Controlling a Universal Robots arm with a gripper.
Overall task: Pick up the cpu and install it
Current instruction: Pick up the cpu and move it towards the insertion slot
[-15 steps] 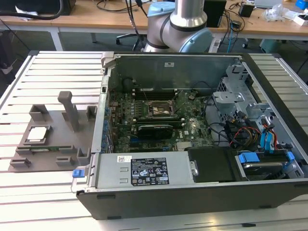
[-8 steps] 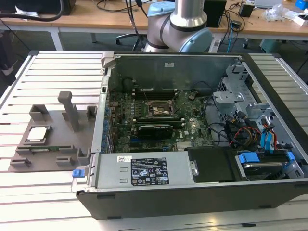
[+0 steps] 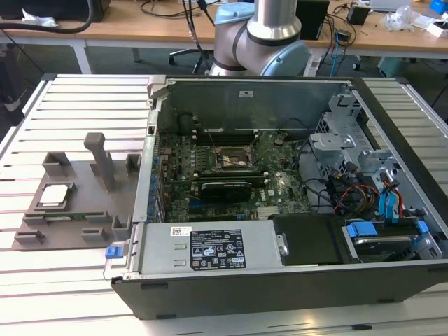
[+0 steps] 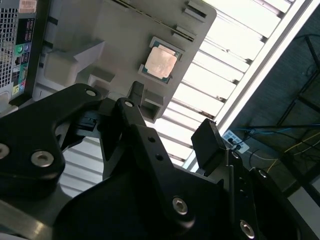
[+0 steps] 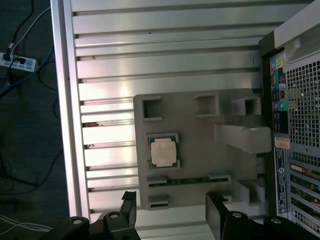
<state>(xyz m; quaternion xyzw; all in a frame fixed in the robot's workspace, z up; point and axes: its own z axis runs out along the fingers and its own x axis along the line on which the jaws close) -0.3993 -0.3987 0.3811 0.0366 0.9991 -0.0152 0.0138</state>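
Note:
The cpu [image 3: 54,195] is a small pale square chip. It lies flat in a recess of the grey fixture plate [image 3: 84,210], at the exterior view's left beside the open computer case [image 3: 280,245]. The first wrist view looks down on the cpu [image 5: 163,152] and the fixture plate [image 5: 200,145]. My gripper [image 5: 172,210] hangs open well above them, off to one side of the chip, with nothing between its black fingers [image 5: 129,207]. In the second wrist view the cpu [image 4: 160,63] lies beyond the open gripper [image 4: 170,125]. The dark socket [image 3: 232,160] sits mid-motherboard inside the case.
A tall upright post [image 3: 103,157] and low blocks rise from the fixture plate near the chip. A thin green module [image 5: 187,181] lies in a slot beside the cpu. The slatted metal table [image 5: 150,60] ends at an edge, with a power strip [image 5: 17,62] on the floor beyond.

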